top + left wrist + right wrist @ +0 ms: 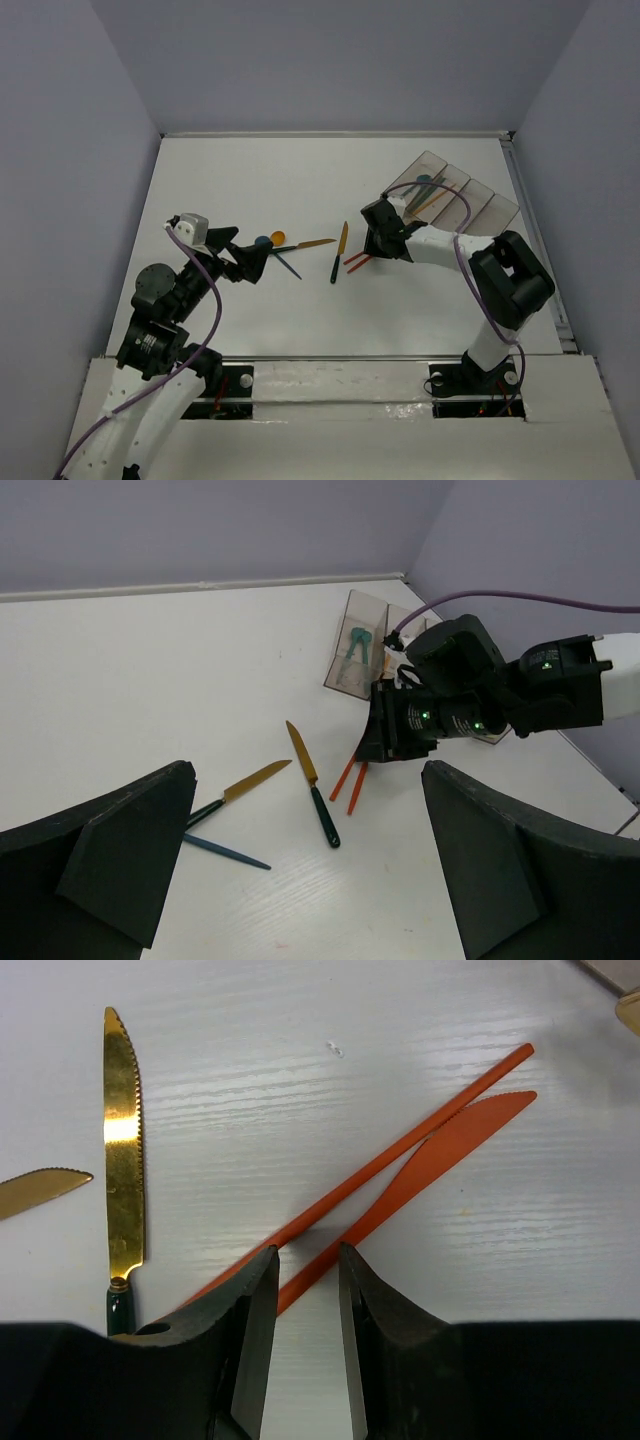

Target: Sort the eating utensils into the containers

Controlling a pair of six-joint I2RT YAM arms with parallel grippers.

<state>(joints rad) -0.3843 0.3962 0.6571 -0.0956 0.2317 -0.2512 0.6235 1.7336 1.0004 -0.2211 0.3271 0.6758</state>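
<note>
Two orange utensils lie side by side on the white table: a knife [450, 1140] and a thin handle [400, 1150]. My right gripper [307, 1252] is down over them, open only a little, its tips astride the orange knife's handle without pinching it; in the top view this gripper [370, 252] covers their far ends. To their left lies a gold-bladed, green-handled knife [340, 252] [123, 1160]. A second gold knife [313, 243], a blue utensil [225, 852] and an orange spoon [277, 237] lie by my left gripper [262, 262], which is open and empty. The containers [490, 205] stand at the back right.
The bin nearest the middle holds teal utensils [358, 645] and a few others. A purple cable [455, 250] loops over the right arm. A raised rail [535, 240] runs along the table's right edge, and grey walls close in the sides and back.
</note>
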